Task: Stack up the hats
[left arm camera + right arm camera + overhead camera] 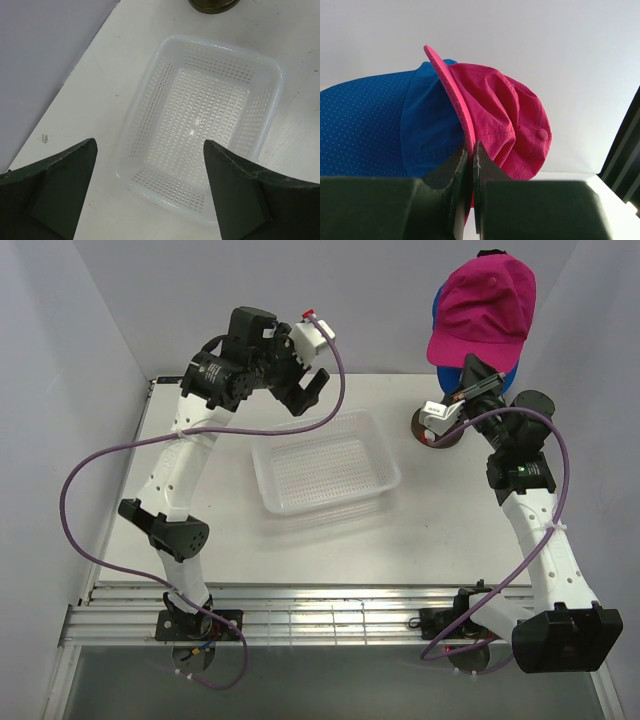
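A magenta-red hat (480,308) hangs at the back right, over a blue hat (500,375) whose edge shows beneath it. My right gripper (476,375) is shut on the magenta-red hat's brim. In the right wrist view the brim (455,95) runs down between my closed fingers (462,165), with the blue hat (370,125) to the left and the magenta crown (515,130) to the right. My left gripper (305,395) is open and empty, raised above the back left of the tray. The black and dark green hats are hidden.
A clear perforated plastic tray (385,468) lies mid-table and holds nothing; it also shows in the left wrist view (272,70). A brown round stand base (440,435) sits right of the tray, below the hats. White walls close the table on the left, back and right.
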Available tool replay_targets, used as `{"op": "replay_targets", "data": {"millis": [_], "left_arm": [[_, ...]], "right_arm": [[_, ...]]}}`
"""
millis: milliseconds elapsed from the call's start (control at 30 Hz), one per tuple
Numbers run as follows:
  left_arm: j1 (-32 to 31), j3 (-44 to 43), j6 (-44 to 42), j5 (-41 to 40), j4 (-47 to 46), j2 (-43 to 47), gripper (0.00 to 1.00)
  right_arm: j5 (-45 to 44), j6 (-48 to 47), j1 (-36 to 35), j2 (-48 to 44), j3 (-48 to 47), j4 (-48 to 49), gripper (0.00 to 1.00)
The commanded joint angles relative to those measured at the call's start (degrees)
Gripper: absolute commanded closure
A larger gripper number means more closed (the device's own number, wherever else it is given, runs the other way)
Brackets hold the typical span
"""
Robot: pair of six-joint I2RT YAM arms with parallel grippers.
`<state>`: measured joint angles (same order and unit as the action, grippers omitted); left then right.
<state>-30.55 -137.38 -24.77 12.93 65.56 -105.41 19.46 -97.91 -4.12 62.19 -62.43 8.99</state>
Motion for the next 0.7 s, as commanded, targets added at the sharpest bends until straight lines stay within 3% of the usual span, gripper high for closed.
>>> {"op": "replay_targets", "data": {"millis": [0,233,467,667], "left_arm": [[0.1,0.6,1.0,1.8,-0.4,0.5,0.02],[0.0,0.7,2.5,4.2,-1.5,-0.1,0.03],[0.0,-2.9,3.8,11.0,-2.4,-0.9,0.12],[0.0,-8.8,9.6,21.0,-6.3,-2.2,0.10]], "right_arm": [[-1.5,1.0,0.8,-1.5,0.3,1.1,0.92],[0.4,4.7,0.8,-1.2,-0.9,8.1,0.92],[5.1,3.8,0.6,2.1,-11.0,10.5,0.92],[7.1,1.4,-2.5,6.9,-18.7,13.7,0.92]]}}
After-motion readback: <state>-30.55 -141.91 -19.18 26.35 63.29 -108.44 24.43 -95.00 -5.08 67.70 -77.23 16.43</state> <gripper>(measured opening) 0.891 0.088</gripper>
